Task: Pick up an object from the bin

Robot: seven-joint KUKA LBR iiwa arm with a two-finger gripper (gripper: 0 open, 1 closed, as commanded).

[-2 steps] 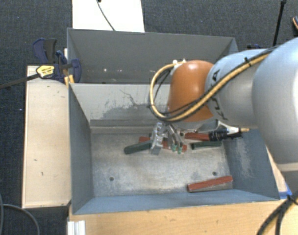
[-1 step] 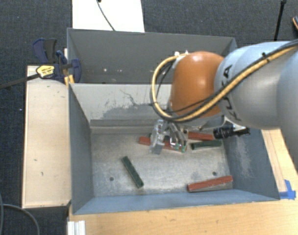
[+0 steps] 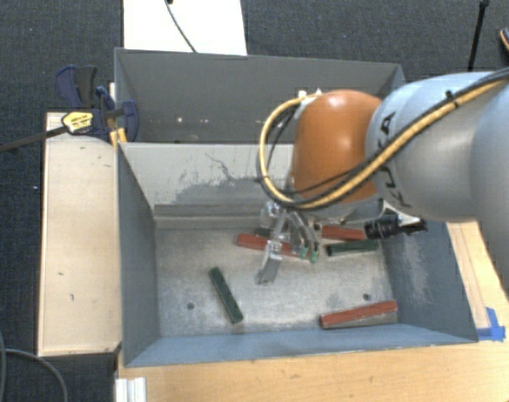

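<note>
Red flat bar (image 3: 249, 241) lying at the middle of the grey bin (image 3: 139, 258), gripper (image 3: 273, 265) directly over its right end.
Gripper spread cannot be told. Bar appears stiff, light and smooth-faced; judged best taken across its narrow width near mid-length, to prevent tipping.

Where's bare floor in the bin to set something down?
Bare floor: beside the bin's left wall, left of the dark green bar; and at the front, between that bar and the red-brown bar. Crowded: the back, where the gripper hangs by a heap of red and green bars.
</note>
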